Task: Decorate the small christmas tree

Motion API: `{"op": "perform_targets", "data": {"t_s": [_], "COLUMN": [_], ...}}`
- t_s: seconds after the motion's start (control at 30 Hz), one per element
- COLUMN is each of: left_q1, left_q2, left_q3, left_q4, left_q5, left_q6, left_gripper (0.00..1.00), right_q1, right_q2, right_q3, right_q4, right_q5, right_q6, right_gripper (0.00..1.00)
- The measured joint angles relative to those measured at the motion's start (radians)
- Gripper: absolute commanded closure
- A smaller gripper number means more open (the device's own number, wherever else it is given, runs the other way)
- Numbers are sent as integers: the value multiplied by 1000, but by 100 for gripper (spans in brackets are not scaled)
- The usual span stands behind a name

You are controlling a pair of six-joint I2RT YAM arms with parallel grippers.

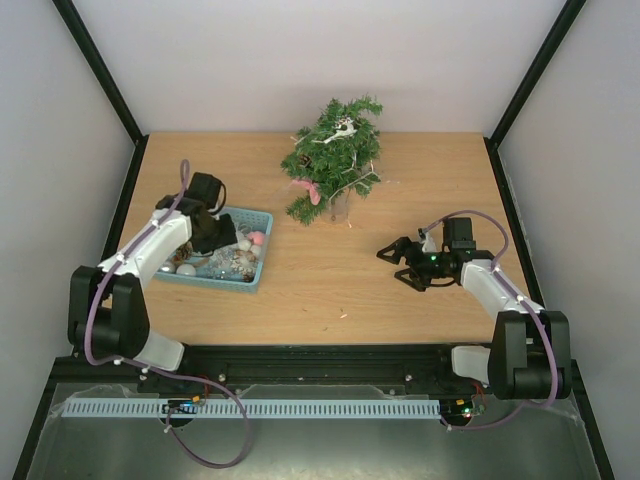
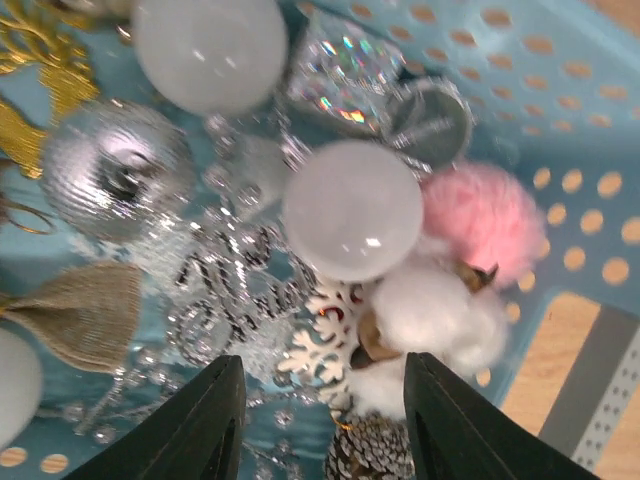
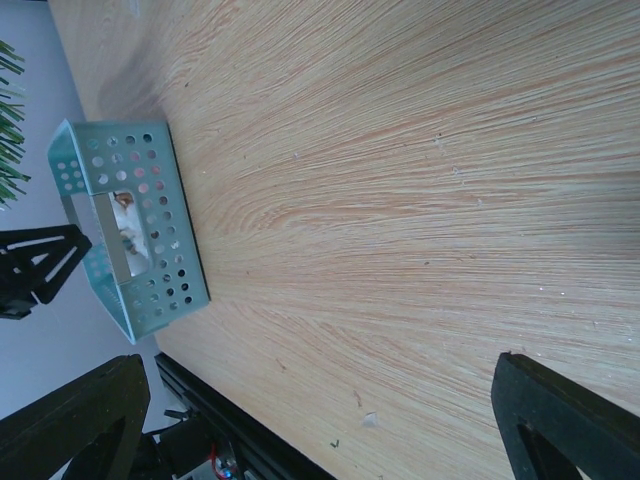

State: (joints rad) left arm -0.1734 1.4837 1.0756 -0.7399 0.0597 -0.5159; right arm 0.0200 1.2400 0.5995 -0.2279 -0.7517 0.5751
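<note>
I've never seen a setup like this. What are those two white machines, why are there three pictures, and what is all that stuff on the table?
They are two robot arms bolted at the table's near edge. One picture looks down from above; the other two come from cameras on each wrist. On the wooden table stand a small christmas tree and a teal basket of ornaments: white balls, a silver glitter ball, a pink pompom, a snowflake. The left gripper reaches into the basket, its fingers partly apart over the snowflake, gripping nothing yet. The right gripper hovers over bare table, fingers wide open and empty.
</note>
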Motion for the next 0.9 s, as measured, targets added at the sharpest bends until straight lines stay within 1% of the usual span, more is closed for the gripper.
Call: {"op": "perform_targets", "data": {"t_s": [0.2,0.4,0.67,0.7,0.73,0.77,0.8,0.83,0.9], "left_q1": [-70,-98,-126,-130,-136,-139,-143,-145,-149], "left_q2": [-16,-1,82,85,85,85,85,85,85], "left_q3": [-81,-111,-145,-151,-157,-160,-161,-161,-161], "left_q4": [31,85,163,165,168,169,170,170,169], "left_q5": [42,63,70,70,70,70,69,66,53], "left_q6": [0,-15,-41,-44,-47,-51,-53,-62,-68], "left_gripper": [62,63,64,66,72,82,94,97,98], "right_q1": [0,0,0,0,0,0,0,0,0], "right_q2": [0,0,0,0,0,0,0,0,-2], "right_q3": [0,0,0,0,0,0,0,0,0], "right_q4": [0,1,1,1,1,1,1,1,1], "right_q5": [0,0,0,0,0,0,0,-1,-1], "right_q6": [0,-1,-5,-5,-5,-6,-7,-7,-7], "right_gripper": [5,5,5,5,5,5,5,5,5]}}
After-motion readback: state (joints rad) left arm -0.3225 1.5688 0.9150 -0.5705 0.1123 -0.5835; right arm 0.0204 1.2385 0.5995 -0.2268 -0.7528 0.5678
